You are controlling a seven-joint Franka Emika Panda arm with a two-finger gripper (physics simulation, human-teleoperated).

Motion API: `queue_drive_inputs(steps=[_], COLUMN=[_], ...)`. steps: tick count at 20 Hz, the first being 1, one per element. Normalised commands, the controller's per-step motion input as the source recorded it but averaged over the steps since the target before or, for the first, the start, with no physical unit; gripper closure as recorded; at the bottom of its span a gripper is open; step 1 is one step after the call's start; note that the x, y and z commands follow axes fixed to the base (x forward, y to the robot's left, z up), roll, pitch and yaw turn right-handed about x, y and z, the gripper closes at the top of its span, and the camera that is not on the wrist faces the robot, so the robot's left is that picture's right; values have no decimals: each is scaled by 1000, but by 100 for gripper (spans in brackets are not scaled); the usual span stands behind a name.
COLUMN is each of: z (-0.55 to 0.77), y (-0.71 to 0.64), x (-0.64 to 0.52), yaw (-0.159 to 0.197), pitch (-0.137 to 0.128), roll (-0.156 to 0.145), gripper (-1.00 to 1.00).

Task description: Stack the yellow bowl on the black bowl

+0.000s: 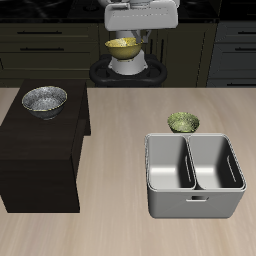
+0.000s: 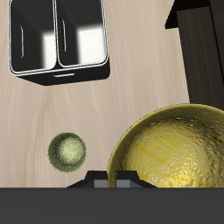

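My gripper (image 1: 125,39) is high above the back of the table, near the robot's base, and is shut on the rim of the yellow bowl (image 1: 123,48), which hangs in the air. In the wrist view the yellow bowl (image 2: 175,150) fills much of the picture, its olive-yellow mottled inside showing, with the gripper (image 2: 117,183) at its rim. The black bowl (image 1: 44,99), wide with a silvery speckled inside, sits on top of a dark wooden cabinet (image 1: 40,150), well away from the gripper and nearer the table's front edge. It is out of the wrist view.
A small green-tinted bowl (image 1: 183,122) sits on the table just behind a grey two-compartment bin (image 1: 194,178). Both show in the wrist view, the green bowl (image 2: 67,152) and the bin (image 2: 59,39), as does a corner of the cabinet (image 2: 206,48).
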Motion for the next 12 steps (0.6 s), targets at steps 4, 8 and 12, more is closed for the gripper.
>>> queue_drive_inputs(steps=[4, 8, 12], z=[166, 233, 157], y=[-136, -302, -358], x=[175, 341, 300], yaw=[75, -23, -36], pitch=[-26, 23, 29], roll=[3, -28, -32], gripper=[100, 100, 100])
